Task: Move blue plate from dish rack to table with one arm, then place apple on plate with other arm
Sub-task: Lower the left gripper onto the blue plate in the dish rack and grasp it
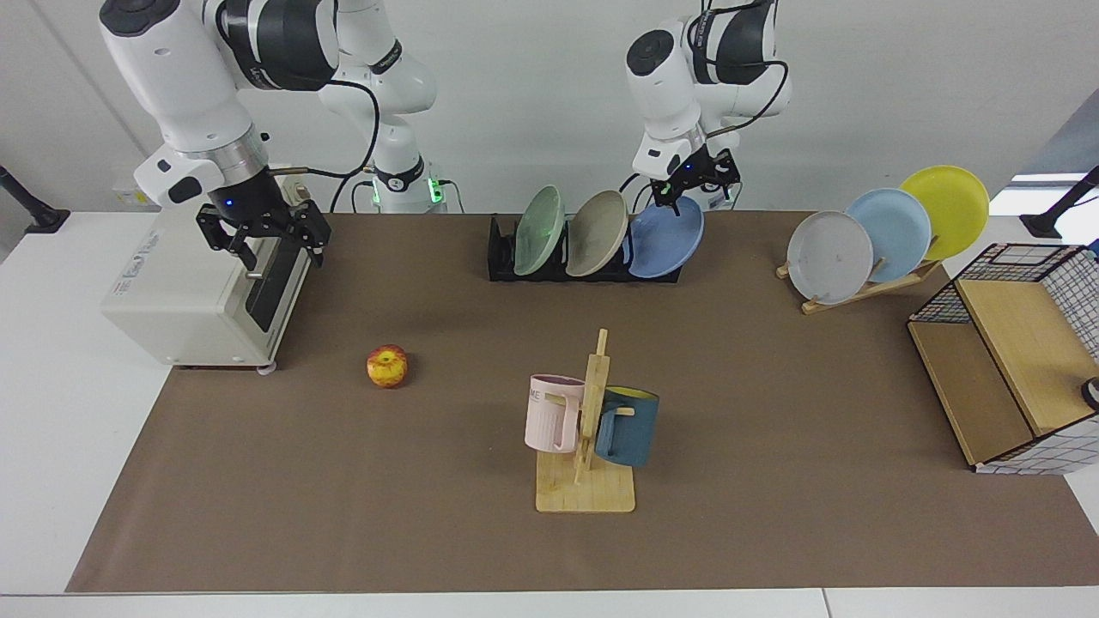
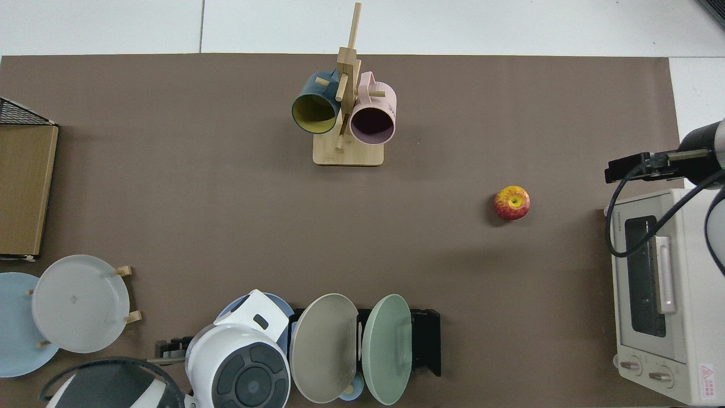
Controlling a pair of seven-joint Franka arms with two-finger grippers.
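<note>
1. Nearest the facing cam: wooden mug tree [image 1: 586, 446] w/ pink mug [image 1: 552, 413] & dark blue mug [image 1: 628, 427]. The top view looks deeper into the mugs: yellow inside the blue one.
2. Apple [image 1: 387, 366] sits alone on the brown mat of the tabletop [image 1: 343, 515], well apart from the rack; top view shows its dimpled top [image 2: 512, 202].
3. Right gripper [image 1: 262, 233] hangs over the toaster oven [image 1: 202, 287], fingers spread, nothing in them; arm waits. Top view cuts it at the frame edge.
4. Wooden plate stand [image 1: 859, 287] holds grey, pale blue & yellow plates; wire basket [image 1: 1013, 378] beside it.
5. Far: dish rack [image 1: 584, 257] w/ green, beige & blue plate [image 1: 665, 240], blue at the end slot, leaning.
6. Left gripper [image 1: 687, 184] at the blue plate's top rim, fingers apart; touching or not, can't tell.
7. Top view: left arm's white body covers most of the blue plate [image 2: 281, 303]; gripper hidden there.
</note>
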